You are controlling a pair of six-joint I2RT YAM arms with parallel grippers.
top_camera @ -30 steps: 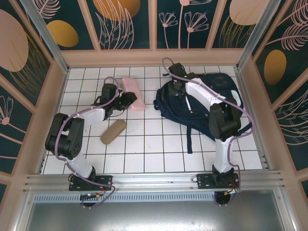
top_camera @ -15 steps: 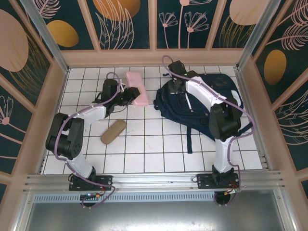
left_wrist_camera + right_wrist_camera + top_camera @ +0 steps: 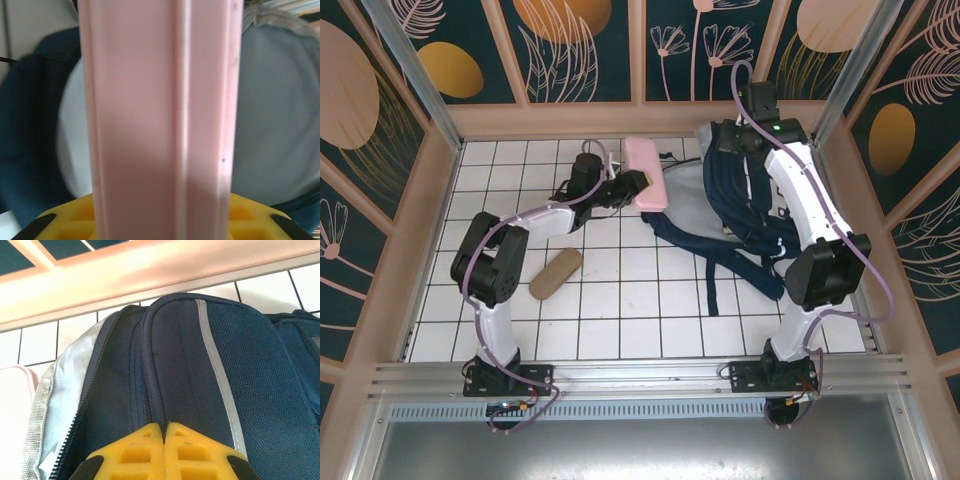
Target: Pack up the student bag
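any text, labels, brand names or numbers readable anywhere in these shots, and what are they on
No text can be read in any view.
student bag: plain navy fabric, a pale stripe and a zip; no logo or label in sight.
pink case: smooth surface, no print.
tan pouch: too small to tell whether it has any marking.
wall panels: flower and leaf patterns, no lettering.

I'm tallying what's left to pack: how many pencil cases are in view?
2. The pink case is in the left claw at the student bag's open mouth; the tan case lies on the tiles. Others may be hidden inside.
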